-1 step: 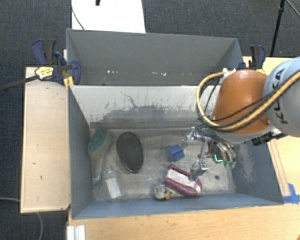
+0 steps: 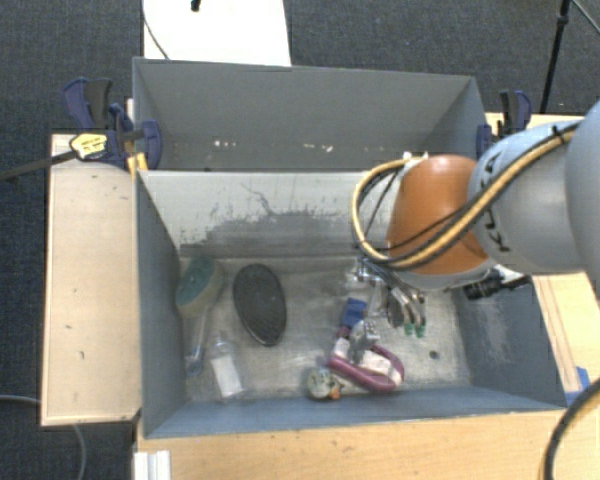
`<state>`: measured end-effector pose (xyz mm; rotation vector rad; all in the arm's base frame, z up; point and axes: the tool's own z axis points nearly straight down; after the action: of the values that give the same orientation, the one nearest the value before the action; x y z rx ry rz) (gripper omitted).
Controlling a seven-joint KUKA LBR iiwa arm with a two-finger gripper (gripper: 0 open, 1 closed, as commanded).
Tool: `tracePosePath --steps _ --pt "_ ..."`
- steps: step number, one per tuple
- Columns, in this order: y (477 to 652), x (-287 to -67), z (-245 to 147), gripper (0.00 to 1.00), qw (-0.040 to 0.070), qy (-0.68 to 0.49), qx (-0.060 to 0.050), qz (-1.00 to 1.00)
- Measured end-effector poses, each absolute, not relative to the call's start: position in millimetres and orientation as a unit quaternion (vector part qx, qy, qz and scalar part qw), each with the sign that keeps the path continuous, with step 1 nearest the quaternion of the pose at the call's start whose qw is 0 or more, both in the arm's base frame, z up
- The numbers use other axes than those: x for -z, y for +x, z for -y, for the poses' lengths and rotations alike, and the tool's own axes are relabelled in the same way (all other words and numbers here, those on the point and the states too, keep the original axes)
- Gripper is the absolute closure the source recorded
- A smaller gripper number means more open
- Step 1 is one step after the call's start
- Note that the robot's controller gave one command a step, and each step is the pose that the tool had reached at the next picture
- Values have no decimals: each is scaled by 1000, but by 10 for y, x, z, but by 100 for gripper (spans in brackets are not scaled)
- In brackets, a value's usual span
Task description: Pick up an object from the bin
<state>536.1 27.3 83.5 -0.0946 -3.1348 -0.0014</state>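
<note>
Fingers: my fingers [image 2: 364,340] hang low over the front of the bin [image 2: 310,208], right of its middle, beneath my orange wrist cover [image 2: 435,213] and its looped cables.
Grip: I cannot tell how far apart they stand, or whether anything sits between them; my own wrist parts crowd that spot.
Thing below me: a purple curved thing [image 2: 372,373], bent like a hook or handle, glossy, with a pale whitish part along its upper side.
Where it lies: on the bin floor close to the front wall, right of centre, directly under my tips; touching them or just beneath, I cannot say.
Beside it: a small round mottled thing [image 2: 324,385] lies against its left end.
Blue piece: a small blue piece [image 2: 353,313] shows just above my tips; whether it is loose or part of me is unclear.
Further left: a dark oval thing [image 2: 260,305], a teal pad [image 2: 195,282] against the left wall, and a clear little bottle [image 2: 221,370] near the front.
Hidden: my wrist covers the floor at the bin's right rear.
Writing: black letters on my grey arm casing are crossed by a cable and unreadable.
</note>
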Motion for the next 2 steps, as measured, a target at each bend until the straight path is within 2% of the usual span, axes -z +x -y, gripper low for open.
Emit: tracePosePath --steps 1,2 --pt "5348 -877 -268 100 6 -31 0 1000" --pt "5590 -2221 -379 100 -5 178 0 984"
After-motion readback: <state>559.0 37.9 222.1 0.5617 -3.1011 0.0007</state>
